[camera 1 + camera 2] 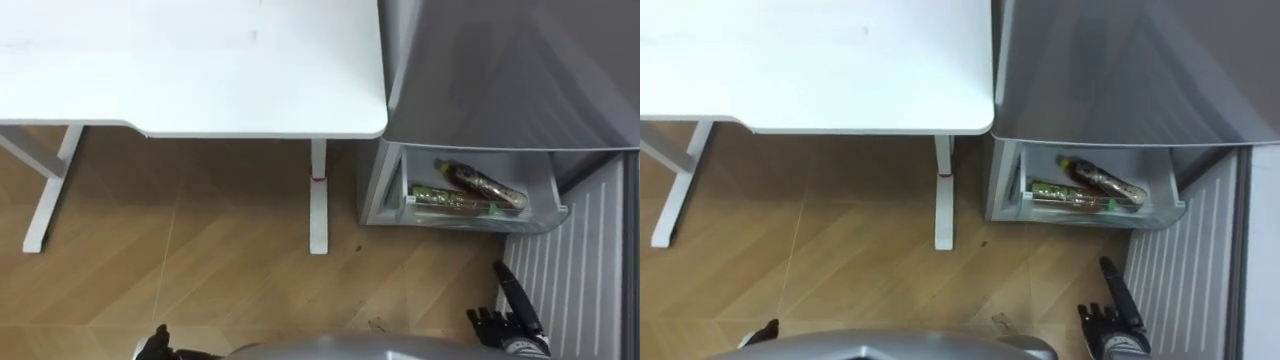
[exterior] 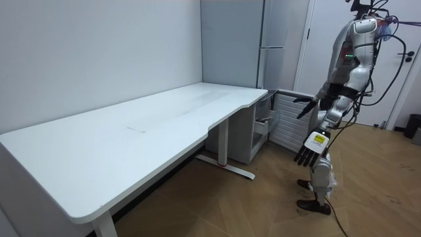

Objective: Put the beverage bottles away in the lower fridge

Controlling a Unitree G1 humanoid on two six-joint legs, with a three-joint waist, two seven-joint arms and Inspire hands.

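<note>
Right hand (image 1: 512, 320) fingers (image 1: 505, 280) straight (pointing forward); drinks (image 1: 480, 183) beyond, in drawer (image 1: 555, 211).

Two bottles (image 1: 482, 183) lay in the open lower drawer (image 1: 478, 221) of the grey fridge (image 1: 510, 70), beside the white table (image 1: 190, 60); the right hand (image 1: 520, 320) showed straight fingers (image 1: 506, 282).

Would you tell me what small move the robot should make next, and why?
Probably reach the right hand forward to the front of the drawer and push it in. Two bottles already lie in that pulled-out drawer at the foot of the fridge. The right hand, open and empty, is nearest it; the left hand hangs open.
</note>
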